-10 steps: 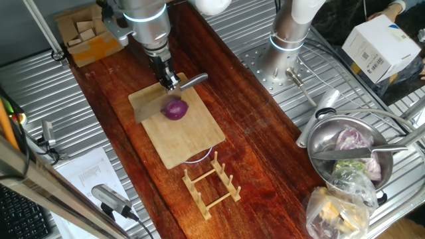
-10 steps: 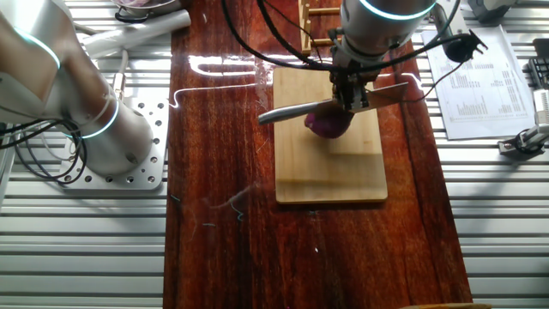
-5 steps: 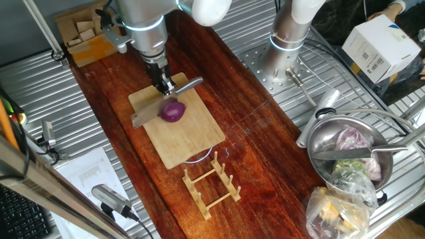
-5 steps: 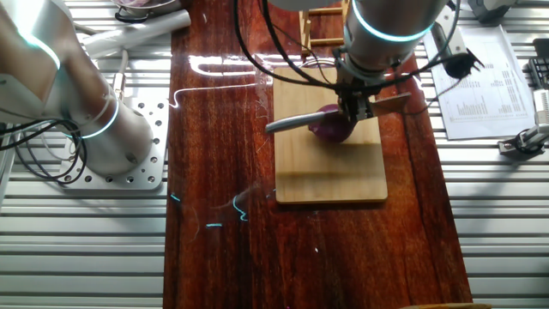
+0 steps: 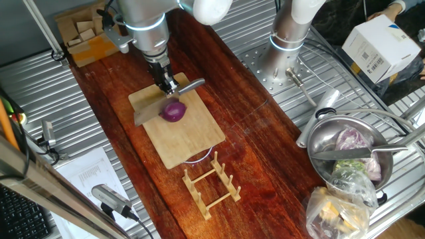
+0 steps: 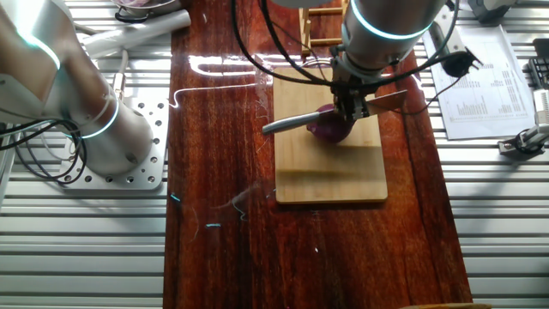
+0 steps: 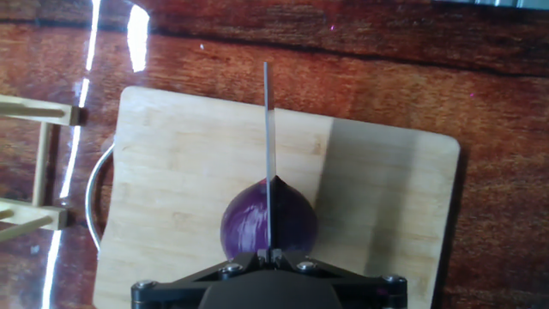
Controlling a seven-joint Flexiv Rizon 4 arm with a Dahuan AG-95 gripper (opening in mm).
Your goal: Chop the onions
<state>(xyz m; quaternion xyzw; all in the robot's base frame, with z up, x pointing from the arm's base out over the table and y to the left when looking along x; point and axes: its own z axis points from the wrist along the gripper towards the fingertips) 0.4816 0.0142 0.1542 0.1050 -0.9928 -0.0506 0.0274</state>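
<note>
One small red onion (image 5: 174,111) (image 6: 327,129) (image 7: 268,225) sits whole on the bamboo board (image 5: 180,145) (image 6: 330,176) (image 7: 171,163), near its middle. My gripper (image 5: 169,85) (image 6: 352,105) (image 7: 274,254) hangs right above it, shut on a knife (image 5: 147,113) (image 6: 288,123). The knife lies level across the board, its silver handle sticking out one side and the blade out the other. In the hand view the blade (image 7: 267,129) shows edge-on and runs straight over the onion's middle. Whether the edge has entered the skin I cannot tell.
A wooden rack (image 5: 212,184) stands just past the board's near end. A steel bowl (image 5: 317,147) of vegetables and a bag sit at the right. A second arm's base (image 5: 287,41) (image 6: 94,129) stands beside the dark wooden top. A box of wooden blocks (image 5: 83,33) is at the far left.
My gripper and the knife have come down slightly toward the onion. The onion has stayed in place and looks uncut.
</note>
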